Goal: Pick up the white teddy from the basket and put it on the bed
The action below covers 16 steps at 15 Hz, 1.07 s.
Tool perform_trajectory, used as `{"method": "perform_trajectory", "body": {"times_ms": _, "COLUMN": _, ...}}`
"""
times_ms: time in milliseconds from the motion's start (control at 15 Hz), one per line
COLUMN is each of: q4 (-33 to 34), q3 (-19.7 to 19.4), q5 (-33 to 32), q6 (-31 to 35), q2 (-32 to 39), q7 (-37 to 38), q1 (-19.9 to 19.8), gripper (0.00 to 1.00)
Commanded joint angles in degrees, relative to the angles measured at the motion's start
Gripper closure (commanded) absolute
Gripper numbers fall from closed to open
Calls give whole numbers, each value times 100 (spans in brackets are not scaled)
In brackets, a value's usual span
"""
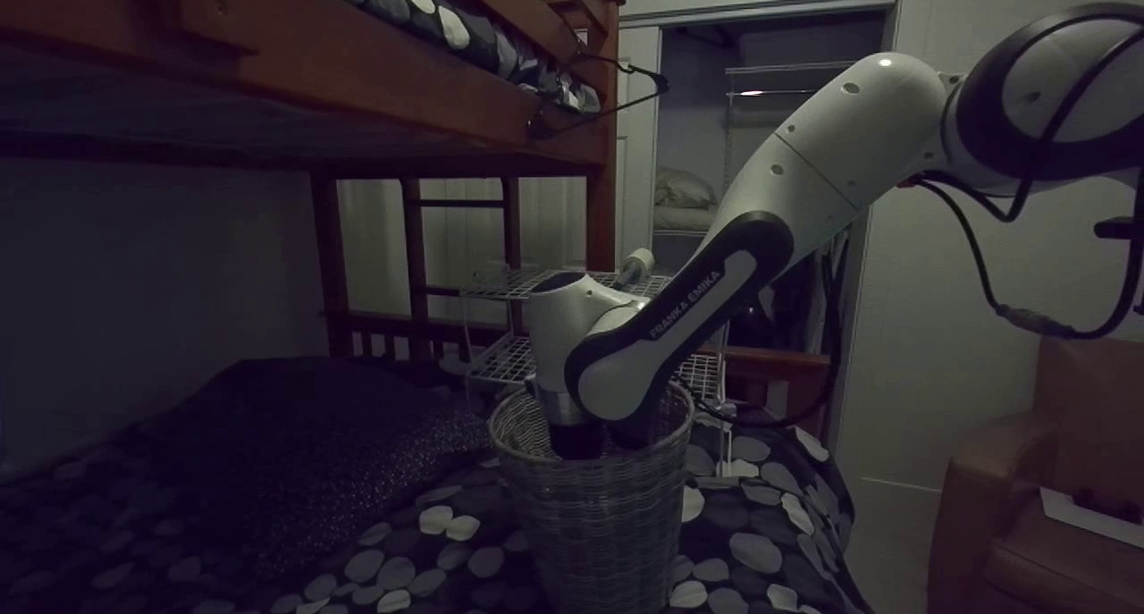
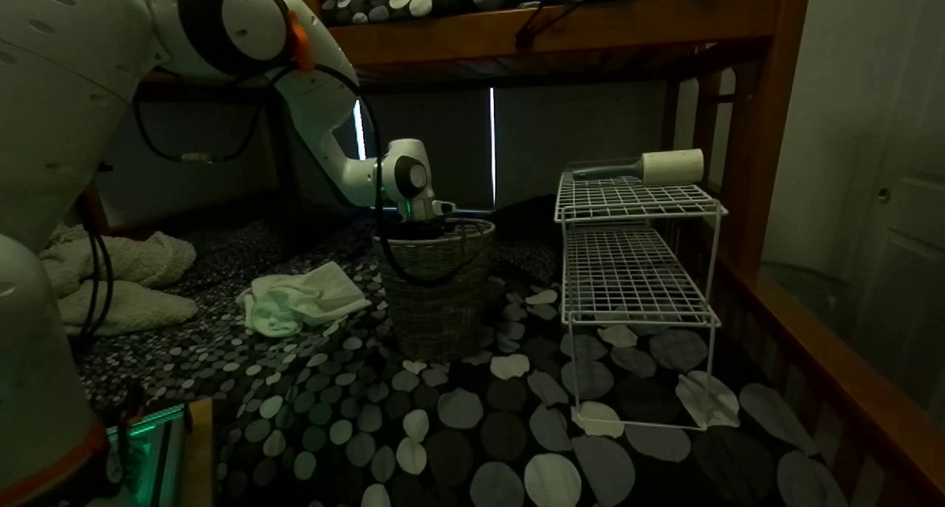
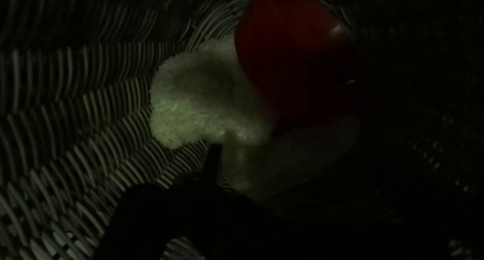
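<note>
A brown wooden bunk bed (image 2: 458, 40) fills much of both exterior views, its lower bunk spread with black polka-dot bedding (image 2: 458, 411). The Franka Emika Panda arm (image 1: 831, 149) reaches over that bunk, wrist bent down. A brown armchair (image 1: 983, 471) is partly seen at the edge of an exterior view, and a two-tier white wire rack (image 2: 638, 319) stands on the bedding. Near the rack, the round wicker basket (image 2: 439, 319) stands upright. A bunched cream fleece (image 2: 125, 300) lies farther off, with a crumpled pale cloth (image 2: 299, 300) between it and the basket. A black clothes hanger (image 1: 661, 81) hangs at the upper bunk's rail; a lint roller (image 2: 672, 166) lies on the rack's top tier. The Robotiq gripper (image 3: 245, 154) is down inside the basket, where it is too dark to tell whether it is spread or clamped. Also within are a smooth red object (image 3: 287, 55) and the white teddy (image 3: 189, 101), which the red object partly covers in the wrist view. One dark finger (image 3: 213, 158) shows just beside the plush; contact cannot be made out.
</note>
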Motion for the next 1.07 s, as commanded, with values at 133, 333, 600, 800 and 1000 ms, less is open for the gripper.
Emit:
{"method": "perform_trajectory", "body": {"times_ms": 133, "q4": 339, "q3": -110, "q5": -88, "q6": -353, "q2": 439, "q7": 349, "q1": 157, "gripper": 0}}
{"method": "perform_trajectory", "body": {"times_ms": 333, "q4": 437, "q3": -171, "q5": 159, "q6": -381, "q2": 596, "q7": 708, "q1": 32, "gripper": 0}}
{"method": "perform_trajectory", "body": {"times_ms": 600, "q4": 486, "q3": -345, "q5": 213, "q6": -353, "q2": 732, "q7": 1217, "q1": 4, "gripper": 0}}
{"method": "perform_trajectory", "body": {"times_ms": 800, "q4": 608, "q3": -303, "q5": 319, "q6": -163, "q2": 947, "q7": 1391, "q1": 30, "gripper": 0}}
{"method": "perform_trajectory", "body": {"times_ms": 1000, "q4": 740, "q3": -312, "q5": 350, "q6": -146, "q2": 1106, "q7": 1479, "q1": 59, "gripper": 34}}
